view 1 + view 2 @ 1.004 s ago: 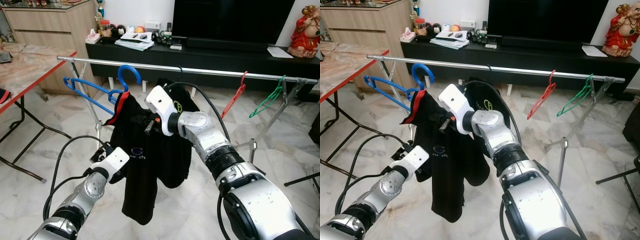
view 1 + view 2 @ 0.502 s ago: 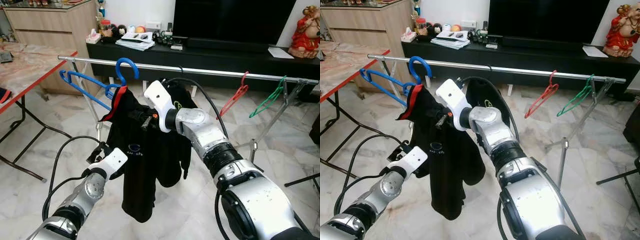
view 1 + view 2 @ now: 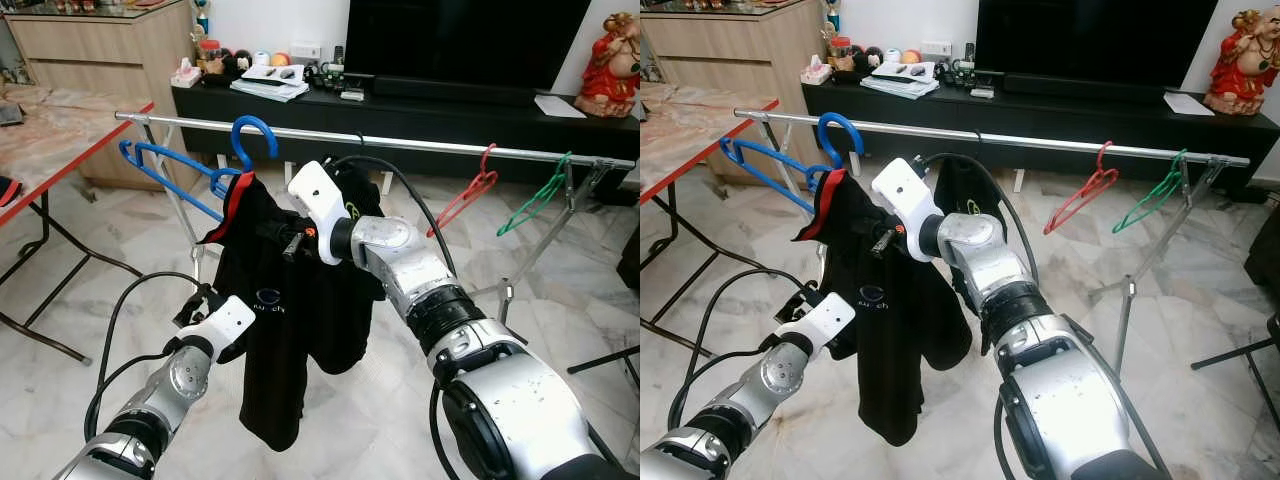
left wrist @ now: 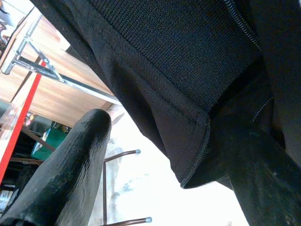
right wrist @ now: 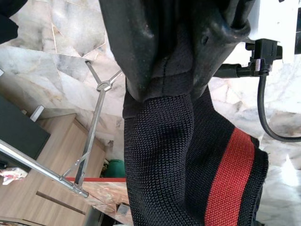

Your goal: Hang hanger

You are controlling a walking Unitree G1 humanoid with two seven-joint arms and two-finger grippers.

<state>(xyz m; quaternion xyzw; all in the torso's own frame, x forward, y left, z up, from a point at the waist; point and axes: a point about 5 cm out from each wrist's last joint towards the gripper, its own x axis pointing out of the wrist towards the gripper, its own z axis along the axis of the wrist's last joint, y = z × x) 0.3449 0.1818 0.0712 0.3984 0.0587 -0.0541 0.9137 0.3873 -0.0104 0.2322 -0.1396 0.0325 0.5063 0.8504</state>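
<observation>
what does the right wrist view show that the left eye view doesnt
Right wrist view alone: knit fabric bunched between the right gripper's jaws, pinched near the red collar band.

Left eye view alone: the blue hanger hook raised beside the rail, not over it; the left gripper at the shirt's lower edge.

Both: the black shirt, the rail.

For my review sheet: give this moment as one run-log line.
right gripper: shut on black shirt collar | blue hanger: hook at rail, not over it | left gripper: open by the hem
</observation>
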